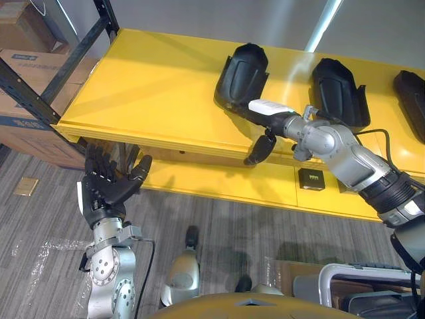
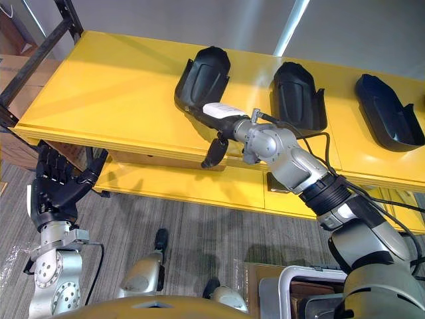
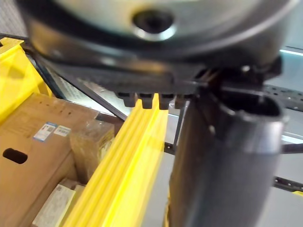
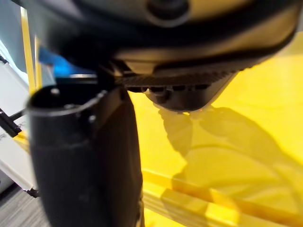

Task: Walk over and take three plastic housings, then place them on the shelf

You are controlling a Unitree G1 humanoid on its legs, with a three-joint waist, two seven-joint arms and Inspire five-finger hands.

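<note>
Closest to us, left eye view: our left hand (image 1: 109,183) hangs spread and empty below the shelf (image 1: 146,80) edge. Right eye view: our right hand (image 2: 222,114) lies outstretched, its tips against the first housing (image 2: 206,76), clasping nothing; second housing (image 2: 299,96) and third housing (image 2: 388,113) rest to its right. Right wrist view: yellow shelf beyond that hand. Housings look stiff, light, slick; we'd pinch a side wall.

I see a long glossy yellow shelf board (image 2: 119,80) on a dark metal frame (image 1: 40,86). Three black moulded plastic housings lie on it in a row, apart from each other: the left housing (image 2: 206,80), the middle housing (image 2: 297,93) and the right housing (image 2: 388,109). A small black box (image 1: 311,179) sits on the lower yellow level (image 1: 219,183).
</note>
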